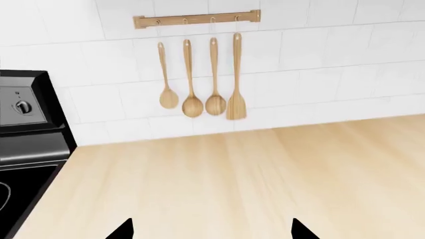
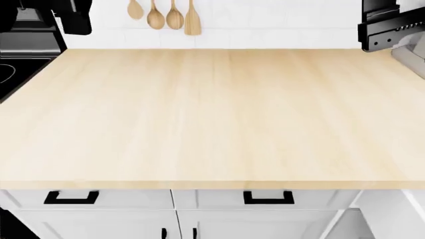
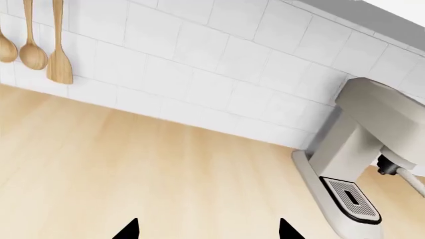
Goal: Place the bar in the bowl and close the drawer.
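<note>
— Drawer fronts point(image 2: 89, 198) sit nearest, below the tabletop's front edge: flat white panels, black bar handles, all shut but the one at the far right.

— And the tabletop point(image 2: 212, 109)?

— Pale wood grain, smooth. Wooden spoons point(image 1: 192, 74) hang on glossy white tile; a cream coffee machine point(image 3: 362, 154) stands at the right edge.

— Pincers?

— Left pincer point(image 1: 212, 230) and right pincer point(image 3: 207, 230) both show parted black tips, grasping nothing. Bar and bowl aren't visible.

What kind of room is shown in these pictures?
Most likely a kitchen. Wooden spoons hang from a rail on a white tiled wall, a black stove stands beside the light wood counter, and a coffee machine sits on that counter. White drawers with black handles run below.
</note>
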Available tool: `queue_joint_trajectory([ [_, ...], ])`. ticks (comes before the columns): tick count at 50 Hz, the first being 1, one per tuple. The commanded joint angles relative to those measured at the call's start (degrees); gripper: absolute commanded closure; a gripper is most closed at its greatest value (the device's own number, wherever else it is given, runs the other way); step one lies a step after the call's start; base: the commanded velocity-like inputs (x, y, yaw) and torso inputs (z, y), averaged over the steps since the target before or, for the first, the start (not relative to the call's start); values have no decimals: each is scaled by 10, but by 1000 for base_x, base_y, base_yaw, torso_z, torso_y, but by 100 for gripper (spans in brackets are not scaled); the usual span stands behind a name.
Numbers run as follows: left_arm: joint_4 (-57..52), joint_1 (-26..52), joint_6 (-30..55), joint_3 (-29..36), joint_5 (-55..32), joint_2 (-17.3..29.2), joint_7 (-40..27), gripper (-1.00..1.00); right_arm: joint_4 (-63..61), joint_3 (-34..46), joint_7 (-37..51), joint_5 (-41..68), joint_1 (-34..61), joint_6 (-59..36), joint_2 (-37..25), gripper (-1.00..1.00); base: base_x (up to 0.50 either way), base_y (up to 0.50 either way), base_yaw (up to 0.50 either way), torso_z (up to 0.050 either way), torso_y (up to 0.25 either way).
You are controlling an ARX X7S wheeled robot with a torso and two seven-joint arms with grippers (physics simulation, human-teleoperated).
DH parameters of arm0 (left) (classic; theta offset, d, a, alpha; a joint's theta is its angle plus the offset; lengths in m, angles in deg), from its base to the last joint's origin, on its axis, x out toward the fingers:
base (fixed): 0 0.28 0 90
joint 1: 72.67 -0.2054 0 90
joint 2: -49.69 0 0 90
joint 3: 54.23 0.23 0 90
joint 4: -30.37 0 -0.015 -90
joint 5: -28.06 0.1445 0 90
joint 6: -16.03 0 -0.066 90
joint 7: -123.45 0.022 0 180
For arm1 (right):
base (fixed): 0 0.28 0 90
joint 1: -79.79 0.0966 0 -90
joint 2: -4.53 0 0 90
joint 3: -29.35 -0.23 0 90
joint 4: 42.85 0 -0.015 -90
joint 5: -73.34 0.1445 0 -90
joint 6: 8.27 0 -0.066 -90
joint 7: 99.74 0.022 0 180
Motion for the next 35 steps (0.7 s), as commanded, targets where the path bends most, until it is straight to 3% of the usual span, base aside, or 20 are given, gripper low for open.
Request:
queue_joint_trajectory([
  [1,-23,-31,-15,-1,-8,9,1,-100,-20,-6,-19,-9,-40,23,-14,-100,500,238,0,0,0],
  [5,-58,-66,-30,-10,-39,22,-9,-100,-46,-9,-7,16,-74,46,-35,-100,450,239,0,0,0],
  [12,-127,-138,-50,-19,-75,37,-14,-100,-106,-17,-1,53,-150,93,-69,-100,6,2,0,0,2],
  [35,-287,-336,-110,-93,-131,87,27,-100,-283,-56,-75,7,-335,183,-115,-100,-3,0,-42,0,0],
])
